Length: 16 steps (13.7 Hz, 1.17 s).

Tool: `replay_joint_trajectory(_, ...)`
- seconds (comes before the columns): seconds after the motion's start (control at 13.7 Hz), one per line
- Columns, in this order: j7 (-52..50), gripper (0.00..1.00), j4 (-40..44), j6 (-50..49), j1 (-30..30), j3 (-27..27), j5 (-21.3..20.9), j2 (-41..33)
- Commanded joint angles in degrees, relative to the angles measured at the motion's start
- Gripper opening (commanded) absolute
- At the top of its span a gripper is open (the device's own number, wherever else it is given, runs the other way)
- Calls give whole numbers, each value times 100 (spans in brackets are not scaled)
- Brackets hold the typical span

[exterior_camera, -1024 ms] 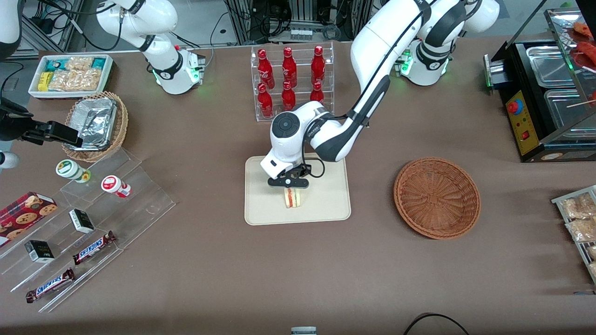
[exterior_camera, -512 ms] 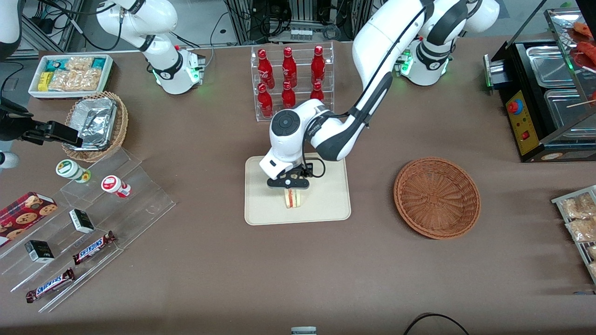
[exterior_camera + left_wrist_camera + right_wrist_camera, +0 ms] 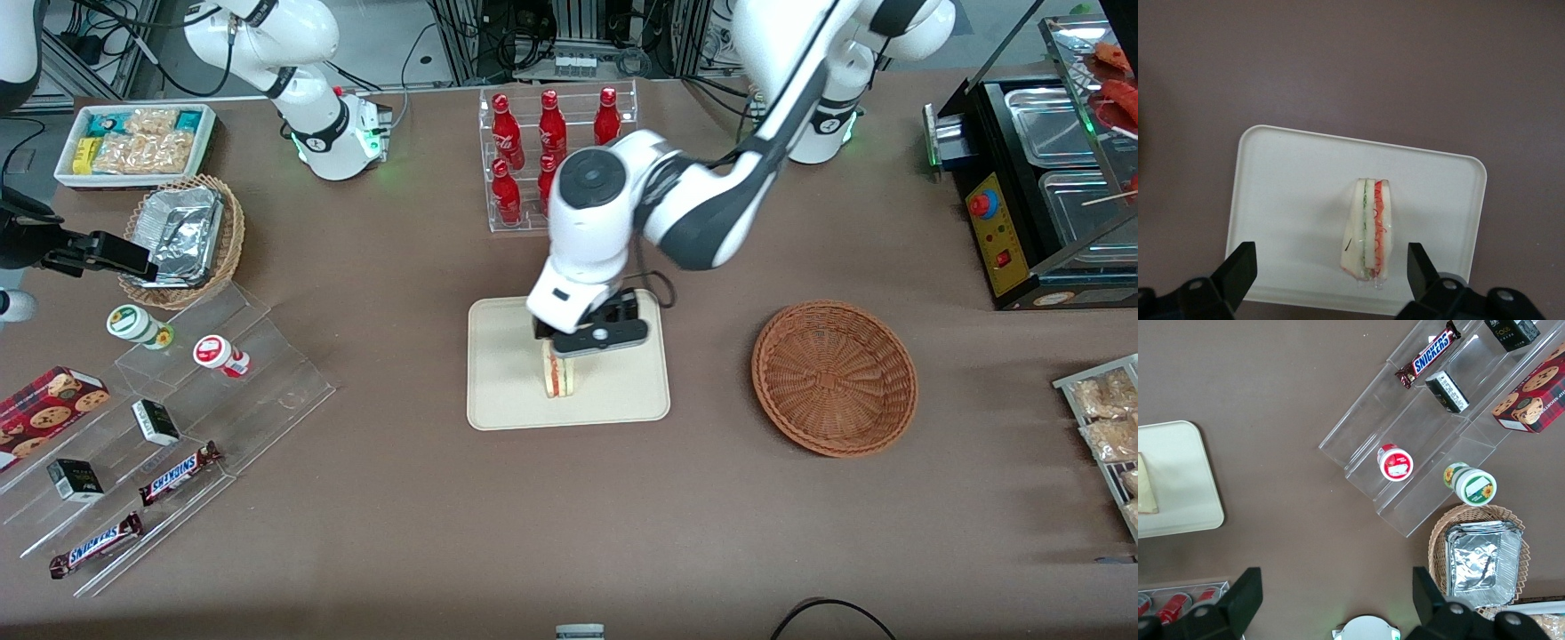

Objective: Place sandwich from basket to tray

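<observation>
- The sandwich (image 3: 559, 377) stands on edge on the tray (image 3: 507, 373), its red and green filling stripes facing up.
- In the left wrist view the sandwich (image 3: 1369, 233) sits free on the tray (image 3: 1285, 193), nothing touching it.
- The gripper (image 3: 594, 336) hangs above the tray, well above the sandwich; its 2 fingers (image 3: 1238, 270) are spread wide, one on each side, holding nothing.
- The basket (image 3: 834, 378) lies on the brown worktop (image 3: 569, 516), well apart from the tray, toward the working arm's end.
- Readable writing: 2 "SNICKERS" bars (image 3: 178, 473) on a clear stepped stand (image 3: 267, 382), toward the parked arm's end from the tray.
- A rack of red bottles (image 3: 551, 133) stands farther from the front camera than the tray; their labels are too small to read.
</observation>
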<state>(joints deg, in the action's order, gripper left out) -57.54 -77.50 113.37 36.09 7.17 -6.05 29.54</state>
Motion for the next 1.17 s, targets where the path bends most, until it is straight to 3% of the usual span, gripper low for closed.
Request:
replay_joint_trajectory(0.0,31,99,-939,-166,-469,30,288,-1131)
replay_joint_trajectory(0.22,1092,99,-1810,-498,-1119,30,701,-2309)
replay_joint_trajectory(0.37,1760,99,-2005,-955,-1506,21,728,-2759)
replay_joint_trajectory(0.66,3201,99,-1988,-1870,-2393,12,728,-3235)
replay_joint_trajectory(1.1,4776,99,-1962,-2153,-3625,12,702,-3438)
